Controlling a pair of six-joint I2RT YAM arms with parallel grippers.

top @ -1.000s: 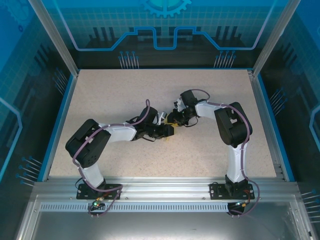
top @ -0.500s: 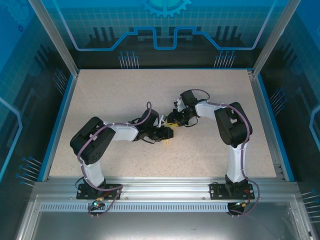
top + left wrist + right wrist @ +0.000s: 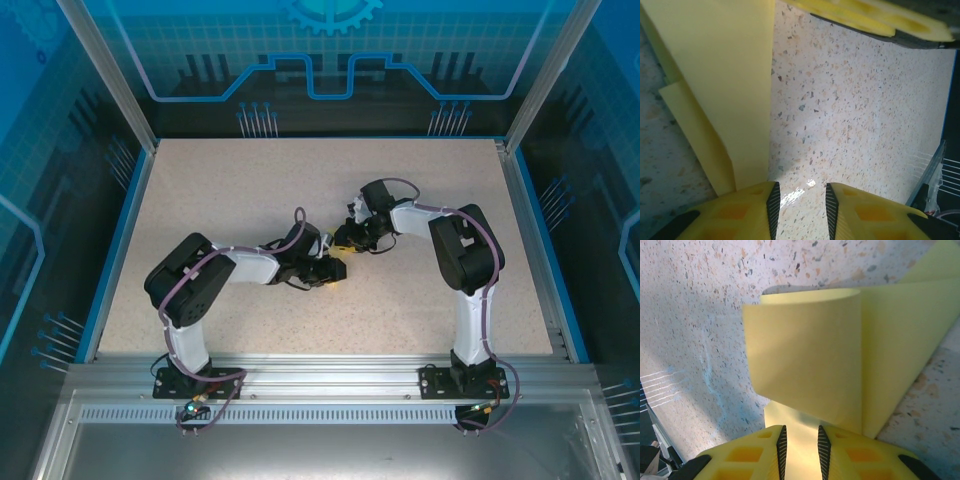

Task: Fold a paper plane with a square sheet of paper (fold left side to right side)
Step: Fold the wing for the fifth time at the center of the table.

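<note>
The pale-yellow sheet of paper (image 3: 730, 75) lies partly folded on the speckled table, mid-table between both grippers. In the right wrist view a flap (image 3: 805, 355) curls up and over the flat layer beneath. My right gripper (image 3: 800, 435) (image 3: 348, 240) stands over that flat layer, its jaws a narrow way apart with paper showing through the gap. My left gripper (image 3: 800, 192) (image 3: 337, 268) is open over bare table, its left finger at the paper's long edge. The right gripper's yellow fingers (image 3: 875, 17) show at the top of the left wrist view.
The table (image 3: 220, 190) is a speckled beige surface inside a blue rim (image 3: 118, 240), with aluminium frame posts (image 3: 105, 70) at the corners. Both arms reach in toward the middle, their grippers almost touching.
My left arm's elbow has shifted a little right and forward, while its gripper has stayed by the paper and its jaws have narrowed slightly. The right arm has not moved.
</note>
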